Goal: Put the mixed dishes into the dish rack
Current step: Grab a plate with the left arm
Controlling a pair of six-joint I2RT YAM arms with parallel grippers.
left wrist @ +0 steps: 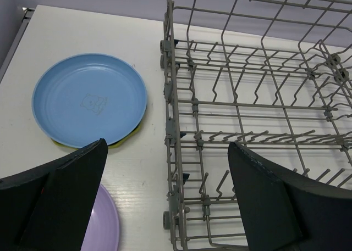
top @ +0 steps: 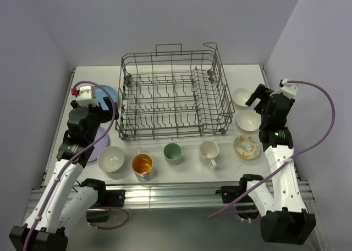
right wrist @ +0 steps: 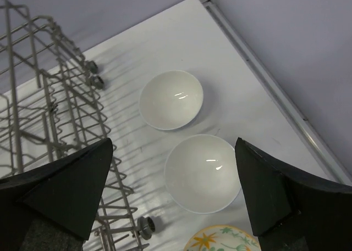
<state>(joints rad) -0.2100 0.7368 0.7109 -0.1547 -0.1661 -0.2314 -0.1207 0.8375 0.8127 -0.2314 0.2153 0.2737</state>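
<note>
The dish rack (top: 173, 94) stands empty at the table's middle back. Left of it a blue plate (left wrist: 89, 99) lies on a yellow-green plate (left wrist: 129, 137), with a lavender plate (left wrist: 104, 223) nearer. My left gripper (left wrist: 166, 149) hovers open above the rack's left wall (left wrist: 175, 130), holding nothing. Two white bowls (right wrist: 171, 99) (right wrist: 202, 173) and a floral bowl (right wrist: 223, 239) sit right of the rack. My right gripper (right wrist: 174, 144) hangs open over the nearer white bowl. Along the front stand a third white bowl (top: 110, 159), orange-inside cup (top: 142, 165), pale green cup (top: 172, 152) and white mug (top: 209, 152).
Lilac walls close in the table on the left, back and right. A raised metal rail (right wrist: 275, 86) runs along the right table edge near the bowls. The rack's loop handles (top: 168, 46) rise above its rim.
</note>
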